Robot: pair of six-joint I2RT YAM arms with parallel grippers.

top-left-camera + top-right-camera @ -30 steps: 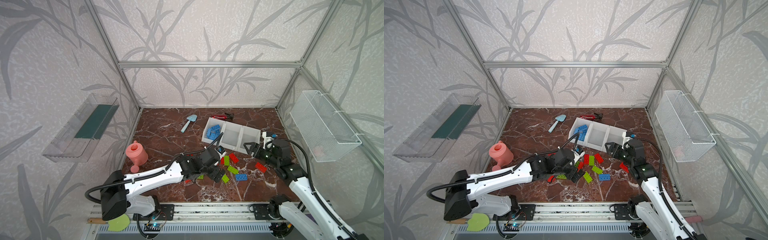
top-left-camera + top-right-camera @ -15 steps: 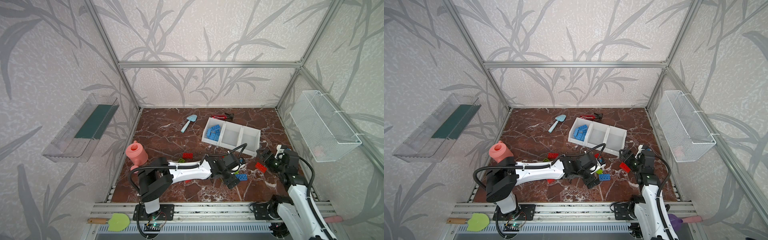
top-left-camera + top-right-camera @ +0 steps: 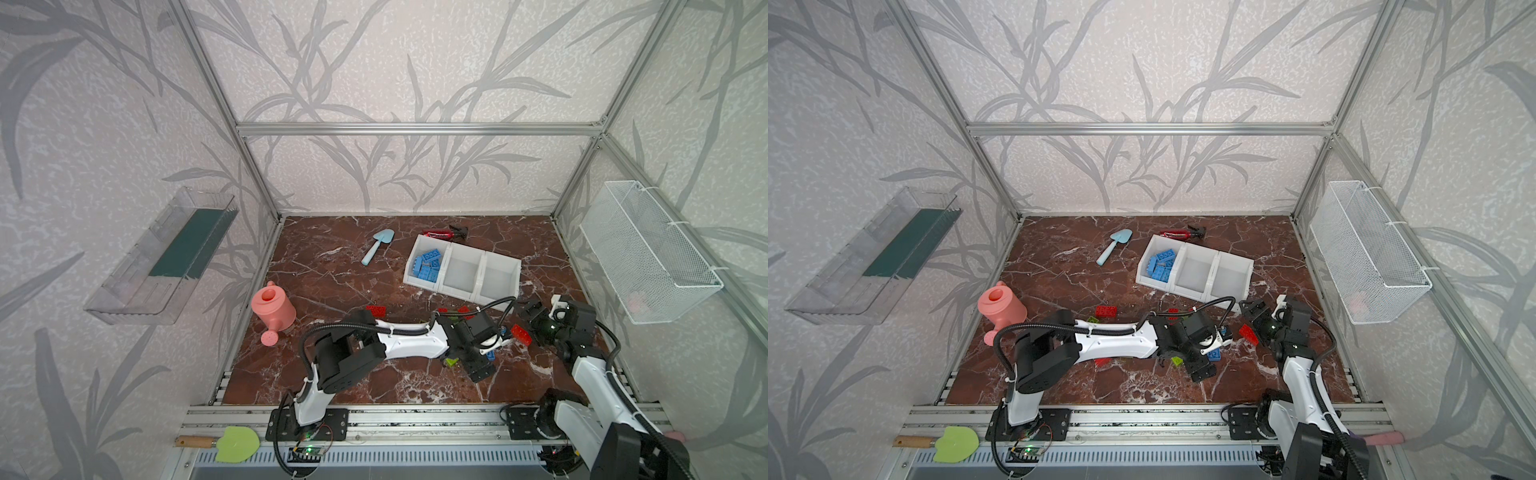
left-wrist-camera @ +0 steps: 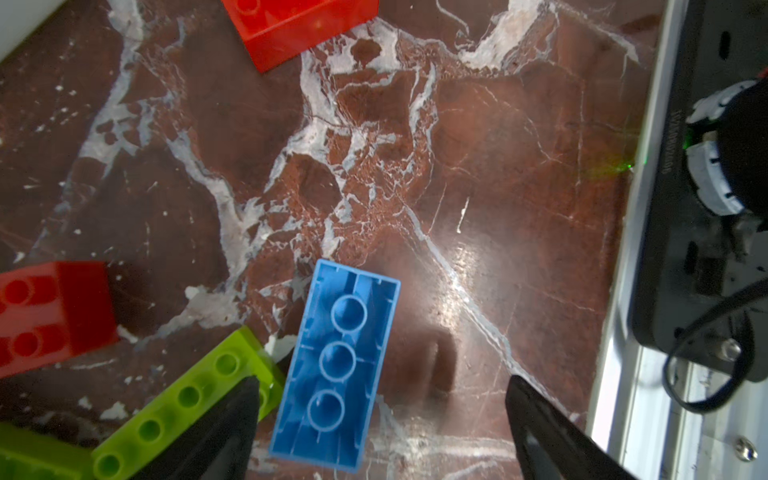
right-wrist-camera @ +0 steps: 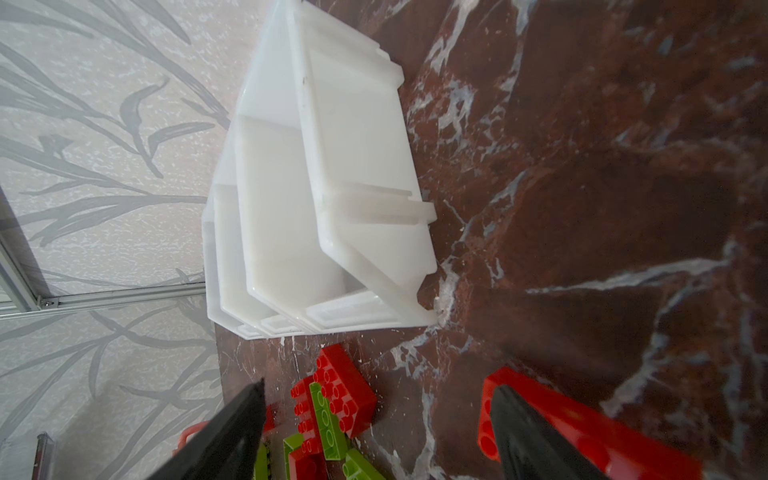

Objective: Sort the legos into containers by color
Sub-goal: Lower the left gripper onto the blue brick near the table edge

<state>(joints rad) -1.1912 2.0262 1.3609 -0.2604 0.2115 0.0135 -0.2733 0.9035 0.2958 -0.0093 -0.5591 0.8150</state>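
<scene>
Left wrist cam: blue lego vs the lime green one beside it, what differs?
Pose: the blue lego lies underside up, three round tubes showing; the lime green lego shows one row of what look like studs.
Shape: the blue lego is broader, the green slimmer.
Place: blue sits in the gap of the open left tool; green is partly hidden by one finger.
Shared: both lie loose on the marble floor, ungripped.

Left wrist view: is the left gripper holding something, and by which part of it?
Nothing is held. The left gripper is open, and the upside-down blue brick lies on the table between its fingers, not clamped.
</scene>
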